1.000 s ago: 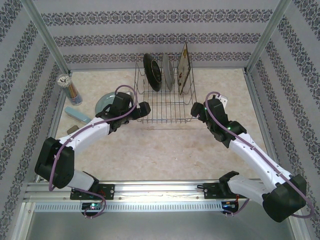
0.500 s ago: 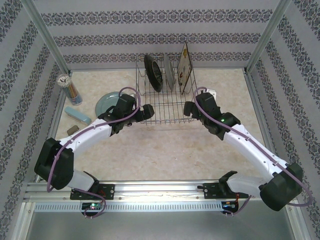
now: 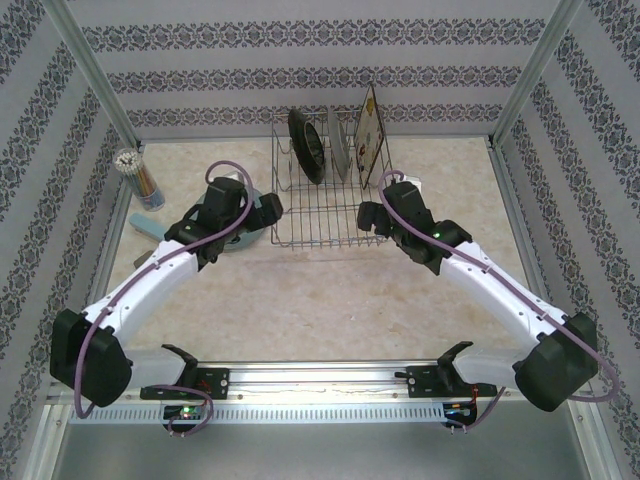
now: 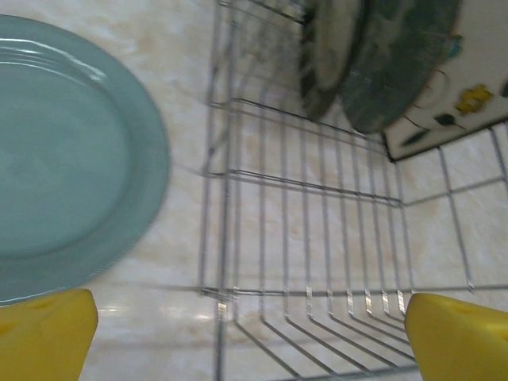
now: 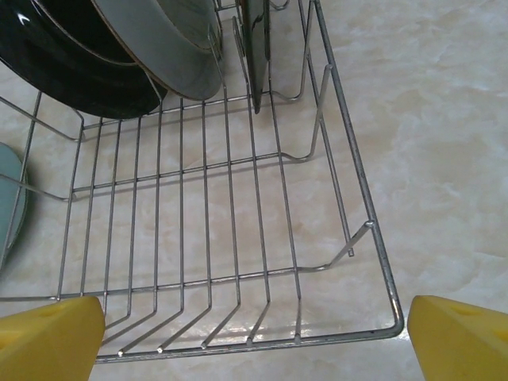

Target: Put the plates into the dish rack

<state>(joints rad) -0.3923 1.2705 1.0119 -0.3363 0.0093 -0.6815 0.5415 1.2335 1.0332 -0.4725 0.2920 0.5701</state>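
My left gripper (image 4: 250, 341) hangs apart by the plain light-blue round plate (image 4: 63, 159) (flat beside the silver wire dish rack (image 4: 262, 178)) for pickup; right gripper (image 5: 254, 341) open over the rack.

Bright, even light here, shadows soft. Left wrist view's blurry, the light-blue plate (image 4: 71, 159) smeared. White glare along the near rail (image 3: 320, 385).
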